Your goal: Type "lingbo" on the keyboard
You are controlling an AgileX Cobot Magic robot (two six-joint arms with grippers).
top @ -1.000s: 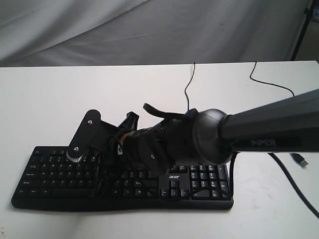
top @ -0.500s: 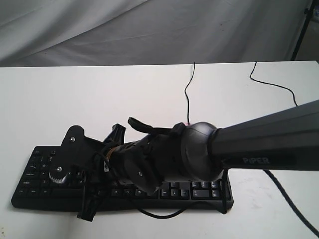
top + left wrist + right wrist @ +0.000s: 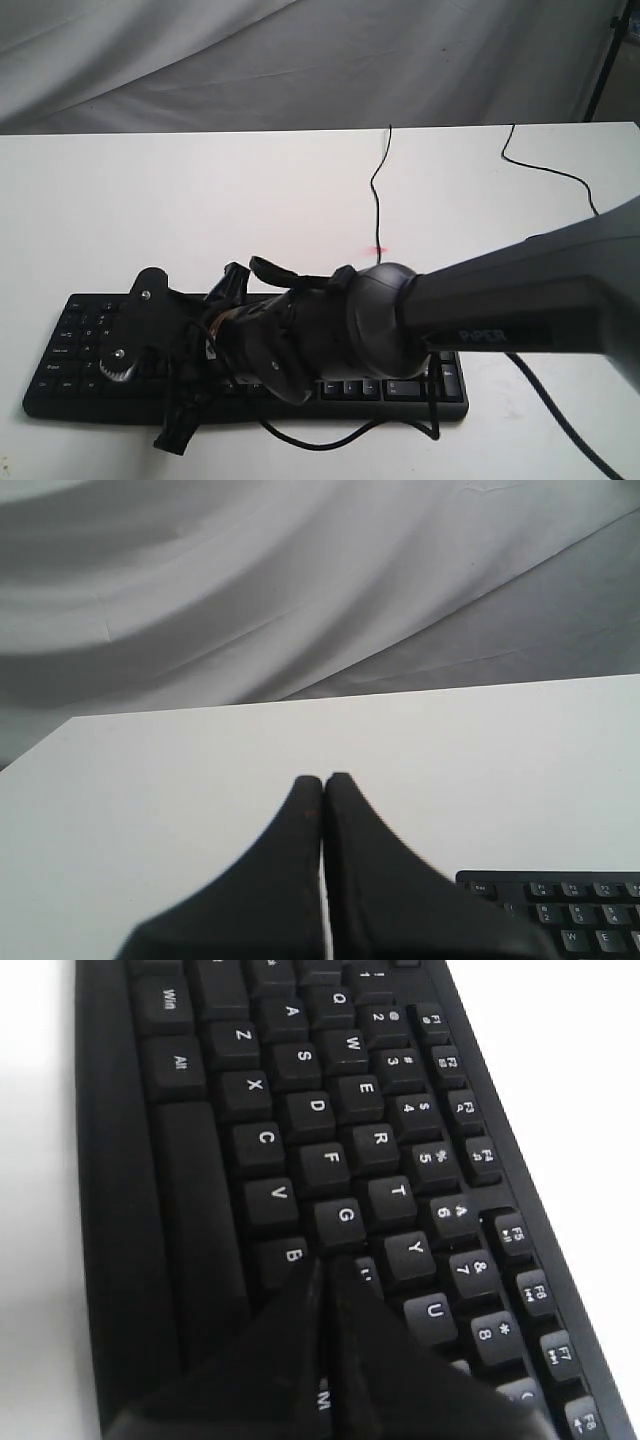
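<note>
The black keyboard (image 3: 80,345) lies along the near edge of the white table, and its middle is hidden under my right arm (image 3: 380,325), which reaches in from the right. In the right wrist view the keyboard (image 3: 320,1110) fills most of the frame. My right gripper (image 3: 325,1260) is shut with nothing in it, its tips low over the keys between B and H, just short of G. My left gripper (image 3: 323,777) is shut and empty above bare table, off the keyboard's Esc corner (image 3: 560,910). The left gripper does not appear in the exterior view.
Two thin black cables (image 3: 376,190) (image 3: 545,165) run over the table (image 3: 150,200) behind the keyboard. A red light spot (image 3: 376,250) lies near the first. A cable loop (image 3: 330,440) hangs before the keyboard's front edge. A grey cloth (image 3: 300,60) forms the backdrop.
My right arm has come lower and further left over the keyboard, now hiding the acer logo and most of the number pad. Its gripper end has dropped toward the keys.
</note>
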